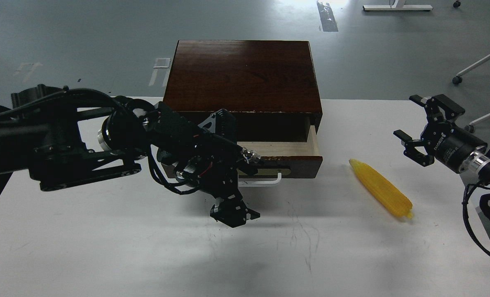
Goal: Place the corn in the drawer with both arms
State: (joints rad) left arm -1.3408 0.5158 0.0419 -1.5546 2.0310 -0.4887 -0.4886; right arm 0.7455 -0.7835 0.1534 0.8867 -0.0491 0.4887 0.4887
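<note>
Two black arms of mine reach over a white tabletop (104,255), which is the biggest thing before me. On its far half sits a dark brown wooden box (242,76). From the box's front the drawer (288,159) stands partly pulled out, showing a strip of pale wood inside, with a brass-coloured plate and a white bar handle (265,181) on its dark face.

Next in size is my left arm, coming in from the left and crossing in front of the left half of the drawer. Its left claw (235,212) hangs just in front of the drawer and points down toward the tabletop. It is dark and seen nearly end-on, so I cannot tell how far its fingers are parted; nothing shows in it.

My right arm enters from the right edge. Its right claw (418,126) hovers above the tabletop with its fingers spread wide and nothing between them.

Smallest is the corn (380,188), lying on the tabletop to the right of the drawer, between it and the right claw, slanted with its pointed tip toward the box. Neither claw touches it.
</note>
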